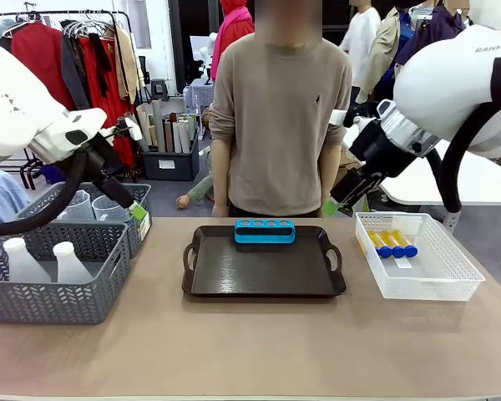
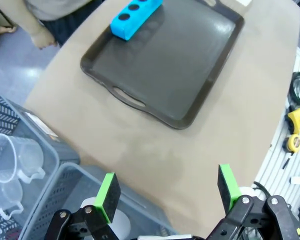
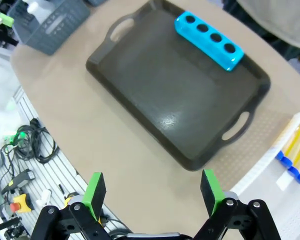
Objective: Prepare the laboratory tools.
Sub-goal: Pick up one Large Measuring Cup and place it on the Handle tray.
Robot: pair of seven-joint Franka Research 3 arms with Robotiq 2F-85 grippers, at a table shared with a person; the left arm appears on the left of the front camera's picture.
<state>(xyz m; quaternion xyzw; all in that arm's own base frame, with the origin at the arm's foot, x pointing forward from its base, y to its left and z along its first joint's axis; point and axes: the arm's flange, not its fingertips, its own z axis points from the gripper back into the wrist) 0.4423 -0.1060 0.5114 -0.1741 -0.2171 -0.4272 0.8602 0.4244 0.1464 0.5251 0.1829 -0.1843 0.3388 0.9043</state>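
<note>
Jaws open and empty, the left gripper [image 2: 167, 192] and right gripper [image 3: 153, 191] hover either side of the tray [image 1: 259, 271], apparently ready to fetch tubes [image 1: 392, 243] from the white basket [image 1: 451, 288] right of it, and flasks [image 1: 21, 261] and jugs [image 1: 79, 206] from grey baskets [image 1: 58, 305] left of it.

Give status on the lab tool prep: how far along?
Barely started. Set out: black tray with the blue rack, its holes empty. In hand: nothing; left gripper and right gripper both open above the table. To do: tubes lie in the white basket, flasks and jugs in the grey baskets.
</note>
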